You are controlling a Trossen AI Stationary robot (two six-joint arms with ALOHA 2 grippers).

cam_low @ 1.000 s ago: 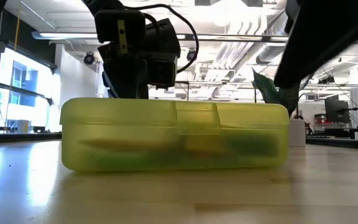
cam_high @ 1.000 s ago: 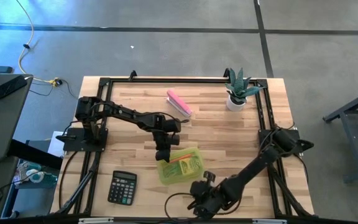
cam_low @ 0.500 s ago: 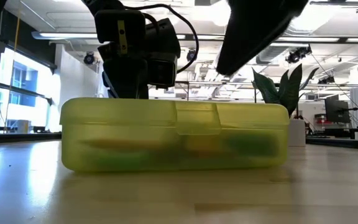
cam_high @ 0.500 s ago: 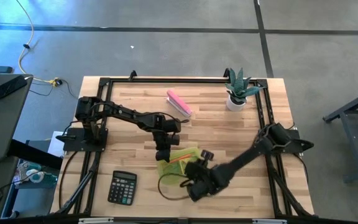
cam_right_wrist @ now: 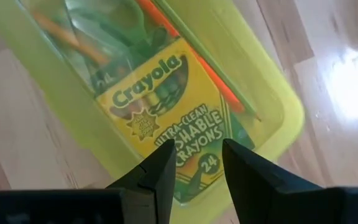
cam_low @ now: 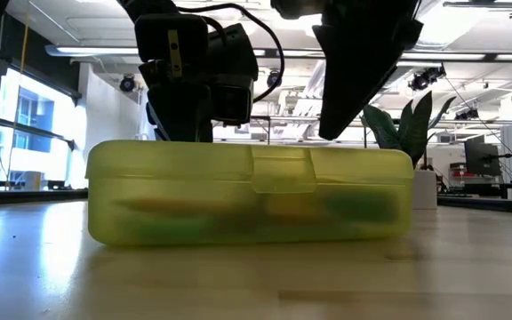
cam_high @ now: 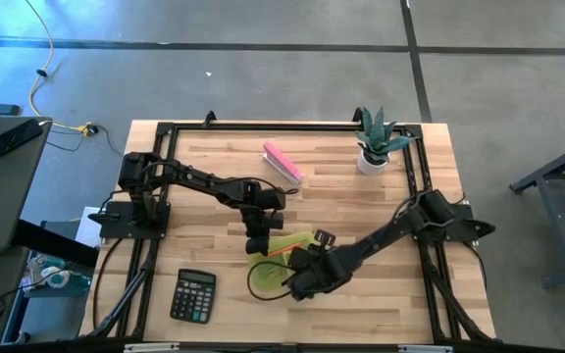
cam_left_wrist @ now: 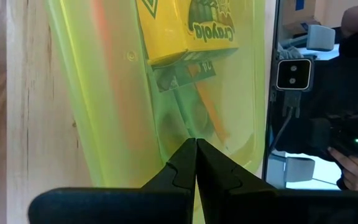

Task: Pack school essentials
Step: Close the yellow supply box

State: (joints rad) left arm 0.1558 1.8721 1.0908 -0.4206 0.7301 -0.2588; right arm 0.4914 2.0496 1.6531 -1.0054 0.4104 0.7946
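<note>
Yellow-green case (cam_high: 284,257) now sits under our right gripper (cam_right_wrist: 197,163), fingers apart, swung in from the tabletop (cam_high: 361,206) edge, while our left gripper (cam_left_wrist: 196,163) stays pinched together on the lid, so we judge closing comes next.

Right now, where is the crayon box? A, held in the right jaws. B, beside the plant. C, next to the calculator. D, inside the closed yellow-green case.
D: the crayon box shows through the lid of the case, with the open right gripper hovering over it.
</note>
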